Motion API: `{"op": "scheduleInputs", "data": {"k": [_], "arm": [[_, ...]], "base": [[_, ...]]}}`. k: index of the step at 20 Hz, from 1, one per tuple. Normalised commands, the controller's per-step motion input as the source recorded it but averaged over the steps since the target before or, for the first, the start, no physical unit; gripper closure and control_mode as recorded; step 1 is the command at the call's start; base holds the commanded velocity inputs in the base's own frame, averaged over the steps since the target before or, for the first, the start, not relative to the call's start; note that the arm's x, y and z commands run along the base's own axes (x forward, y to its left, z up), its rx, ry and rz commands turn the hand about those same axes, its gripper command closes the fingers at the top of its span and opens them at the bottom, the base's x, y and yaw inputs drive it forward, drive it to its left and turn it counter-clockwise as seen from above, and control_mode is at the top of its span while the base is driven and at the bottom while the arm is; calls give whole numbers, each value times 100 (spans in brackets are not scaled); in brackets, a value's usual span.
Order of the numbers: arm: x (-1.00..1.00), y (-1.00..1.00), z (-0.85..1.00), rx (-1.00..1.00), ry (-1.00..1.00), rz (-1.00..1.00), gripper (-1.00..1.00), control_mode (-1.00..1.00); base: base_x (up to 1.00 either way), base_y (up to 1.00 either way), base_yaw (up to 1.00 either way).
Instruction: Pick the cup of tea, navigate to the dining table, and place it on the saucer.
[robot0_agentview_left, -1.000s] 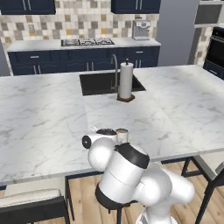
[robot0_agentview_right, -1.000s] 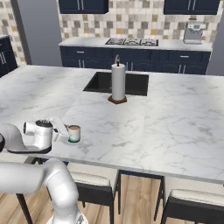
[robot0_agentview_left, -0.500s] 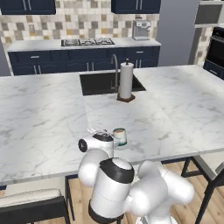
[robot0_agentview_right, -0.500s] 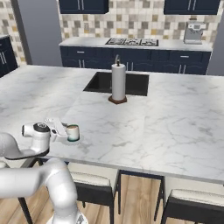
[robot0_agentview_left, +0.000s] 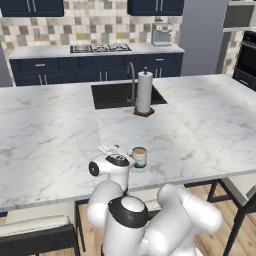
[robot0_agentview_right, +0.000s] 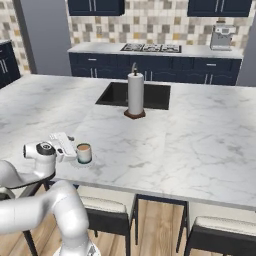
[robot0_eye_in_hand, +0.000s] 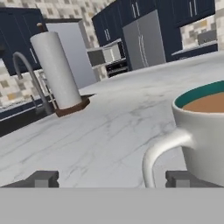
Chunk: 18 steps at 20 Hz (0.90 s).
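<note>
The cup of tea (robot0_agentview_left: 139, 156) (robot0_agentview_right: 84, 152), a white mug with a teal pattern and brown liquid, stands near the front edge of the marble dining table (robot0_agentview_left: 45, 135) (robot0_agentview_right: 200, 135). A thin pale saucer rim (robot0_agentview_right: 82, 163) shows under it. My gripper (robot0_agentview_left: 114, 149) (robot0_agentview_right: 64, 141) lies level with the cup on its left, open and apart from it. In the hand view the cup (robot0_eye_in_hand: 205, 127) looms at the right with its handle (robot0_eye_in_hand: 159, 151) turned toward me. The gripper (robot0_eye_in_hand: 113, 179) has its tips spread wide, and the right fingertip (robot0_eye_in_hand: 183, 178) sits just before the cup's base.
A paper towel roll (robot0_agentview_left: 144, 92) (robot0_agentview_right: 135, 94) (robot0_eye_in_hand: 57, 72) stands by the sink (robot0_agentview_left: 122, 94) and its faucet (robot0_eye_in_hand: 30, 74) mid-table. Navy counters with a stove (robot0_agentview_right: 150, 48) and coffee machine (robot0_agentview_left: 161, 33) line the back wall. Stools (robot0_agentview_right: 220, 235) stand under the table's front edge.
The arm's elbow has dropped lower in front of the table. The hand has stayed beside the cup, and the cup has shifted slightly.
</note>
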Motion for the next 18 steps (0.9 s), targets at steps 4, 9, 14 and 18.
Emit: {"op": "scheduleInputs", "data": {"k": [4,9,14,18], "arm": [[-9,11,-15,0,-4,0,-100,-100],[-9,34,-16,0,0,0,-100,-100],[-9,45,-18,1,0,-1,-100,-100],[-12,41,-20,2,0,0,-100,-100]], "base": [[0,0,0],[0,0,0],[0,0,0],[0,0,0]]}}
